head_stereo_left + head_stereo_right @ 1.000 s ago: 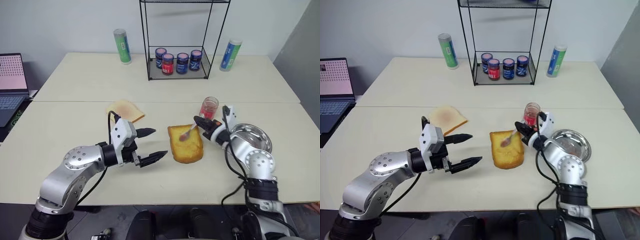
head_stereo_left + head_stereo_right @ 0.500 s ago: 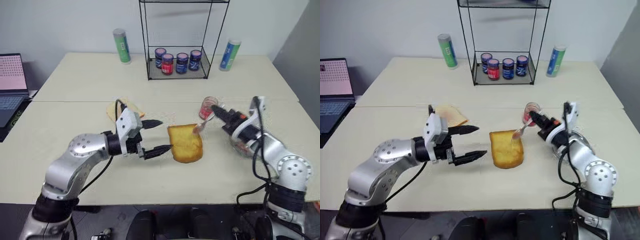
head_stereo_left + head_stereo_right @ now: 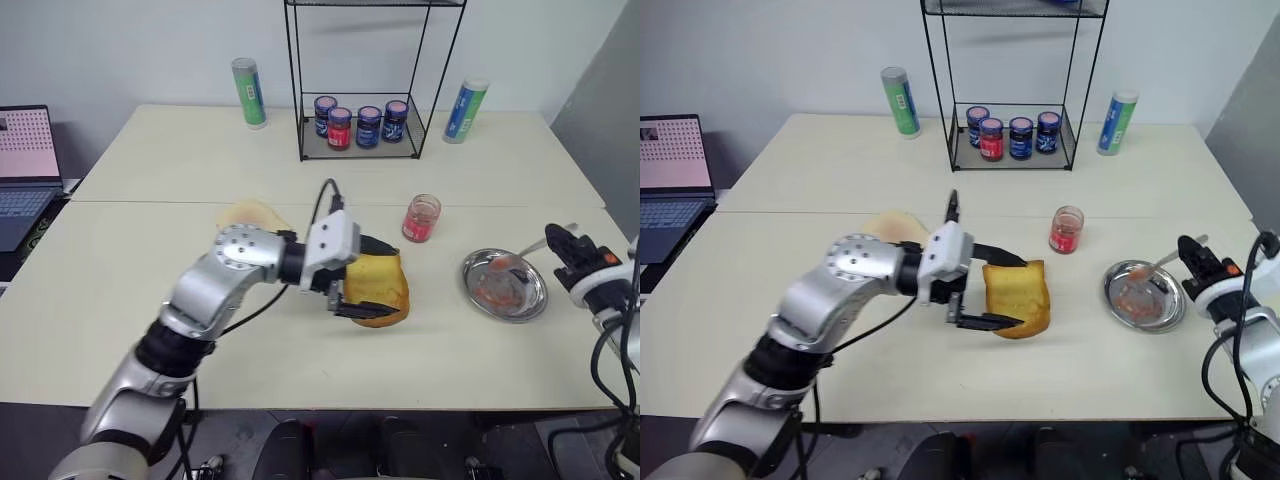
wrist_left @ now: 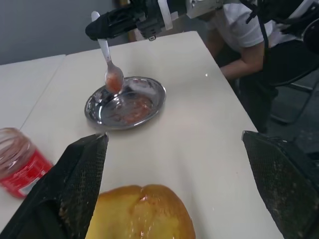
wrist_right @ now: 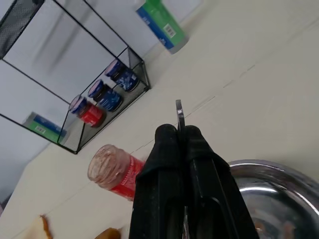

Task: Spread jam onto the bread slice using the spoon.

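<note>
- The bread slice (image 3: 377, 290) is seen near the middle of the front table (image 3: 120, 300), its near edge partly covered by the left gripper (image 3: 358, 280).
- The left gripper's two black fingers (image 4: 75, 184) are spread wide, one on either side of the slice; whether they touch it cannot be told.
- In the left wrist view only the rounded end of the slice is in frame, the rest being cut off; its surface looks glossy, but red jam on it cannot be made out.
- The spoon (image 4: 107, 59) is pinched by the right gripper (image 3: 1193, 256), whose fingers are pressed together on the handle.
- The spoon's bowl, coated with jam (image 4: 113, 78), is held over the steel dish (image 3: 470, 272) at the table's right side; whether it touches the dish cannot be told.
- Red smears are seen inside the dish.
- In the right wrist view most of the spoon is hidden behind the fingers; only the handle's tip shows above them.
- A jam-smeared glass jar (image 3: 421, 218) stands between the slice and the dish.
- A paler slice (image 3: 248, 212) is partly hidden behind the left arm.
- A seated person (image 4: 249, 35) is partly cut off in the left wrist view.
</note>
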